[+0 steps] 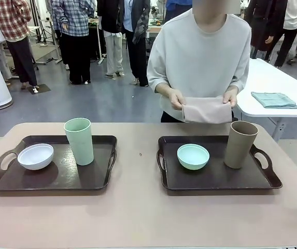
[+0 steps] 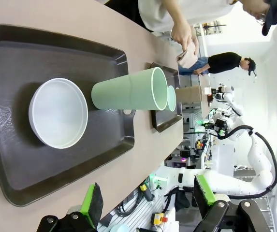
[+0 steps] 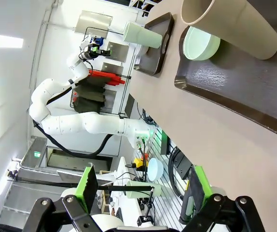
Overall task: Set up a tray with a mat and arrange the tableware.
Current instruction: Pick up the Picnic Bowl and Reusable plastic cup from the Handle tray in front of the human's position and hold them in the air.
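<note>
While the left gripper [image 2: 148,198] and the right gripper [image 3: 142,187] each hold their jaws wide apart with nothing between the green pads, the tableware stands untouched on the tabletop [image 1: 138,212]. The pale green cup [image 1: 79,141] is tall, handleless and slightly flared toward its rim. It stands upright on a dark brown tray [image 1: 50,188] with cut-out handles. Just beside that cup, to the robot's left on the same tray and not touching it, sits the white bowl [image 1: 35,156], small, round and empty. Well apart from the cup, to the robot's right, lies a second tray [image 1: 215,188] of the same kind. On it sits the mint green bowl [image 1: 193,156], shallow and empty. Farther still from the cup is the brown cup [image 1: 240,144], a matte tan, upright and handleless. Beyond the pale green cup and to its right, at the tabletop's far edge, a person's two hands [image 1: 177,98] hold up a folded grey-beige mat [image 1: 206,110].
</note>
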Controlling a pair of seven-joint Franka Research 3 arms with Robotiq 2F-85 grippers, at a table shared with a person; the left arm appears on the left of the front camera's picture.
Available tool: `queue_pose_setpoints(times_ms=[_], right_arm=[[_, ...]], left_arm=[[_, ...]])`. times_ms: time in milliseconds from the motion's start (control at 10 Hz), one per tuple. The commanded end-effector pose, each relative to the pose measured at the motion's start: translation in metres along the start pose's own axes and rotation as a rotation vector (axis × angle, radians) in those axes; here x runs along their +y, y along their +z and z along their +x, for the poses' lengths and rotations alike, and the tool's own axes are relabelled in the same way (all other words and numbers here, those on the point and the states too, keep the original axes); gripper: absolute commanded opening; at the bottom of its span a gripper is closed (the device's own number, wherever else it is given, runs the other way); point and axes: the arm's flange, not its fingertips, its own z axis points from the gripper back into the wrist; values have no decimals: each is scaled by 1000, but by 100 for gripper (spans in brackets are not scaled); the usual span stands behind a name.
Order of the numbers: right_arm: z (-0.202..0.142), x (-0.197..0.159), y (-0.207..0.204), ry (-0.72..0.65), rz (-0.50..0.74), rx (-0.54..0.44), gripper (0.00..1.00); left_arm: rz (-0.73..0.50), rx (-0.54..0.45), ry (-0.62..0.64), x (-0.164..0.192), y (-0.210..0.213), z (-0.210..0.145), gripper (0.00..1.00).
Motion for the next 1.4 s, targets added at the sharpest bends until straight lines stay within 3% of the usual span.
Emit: queue_pose_setpoints(times_ms=[0, 1300], right_arm=[[-2, -2, 2, 2, 4, 9, 100], [0, 0, 0, 0, 0, 0, 100]], left_arm=[[-2, 6, -4, 0, 2, -1, 100], [0, 0, 0, 0, 0, 0, 100]])
